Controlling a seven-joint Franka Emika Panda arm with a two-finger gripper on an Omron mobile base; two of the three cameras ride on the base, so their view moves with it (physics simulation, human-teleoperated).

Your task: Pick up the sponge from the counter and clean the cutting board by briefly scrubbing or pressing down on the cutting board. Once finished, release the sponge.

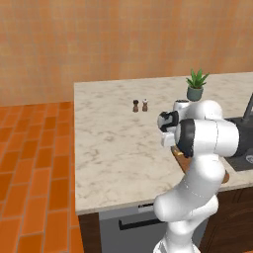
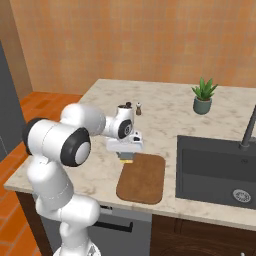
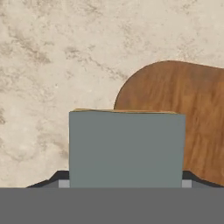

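In the right base view my gripper points down, shut on the sponge, right over the far left corner of the brown cutting board. In the hand view the sponge's grey-green top sits between the dark fingertips, with a thin yellow edge along its upper side. Behind it lies the board's rounded corner and the marbled counter. From the left base view my arm hides most of the board; a sliver of it shows. Whether the sponge touches the board I cannot tell.
A dark sink basin with a faucet lies right of the board. A potted plant stands at the back right. Two small shakers stand mid-counter behind the gripper. The counter's front edge runs just below the board.
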